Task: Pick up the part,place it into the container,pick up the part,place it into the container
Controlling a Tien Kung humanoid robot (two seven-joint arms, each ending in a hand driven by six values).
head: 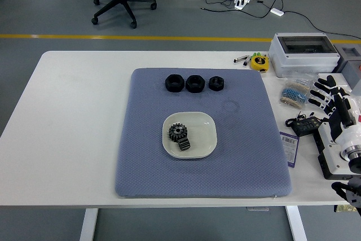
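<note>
Three black nut-like parts (174,83) (195,83) (216,83) stand in a row at the far side of the blue-grey mat (237,150). In the middle of the mat sits a cream dish (204,131) holding a dark toothed gear (177,131) and a small dark block (184,144). My right hand (328,95) hovers at the right edge of the table, well away from the mat, fingers spread and holding nothing. The left arm is out of the picture.
A grey plastic box (302,53) stands at the back right, with a yellow tape measure (259,61) beside it. A bag of small blue pieces (294,95), a black device with cable (303,125) and a purple tag (288,146) lie right of the mat.
</note>
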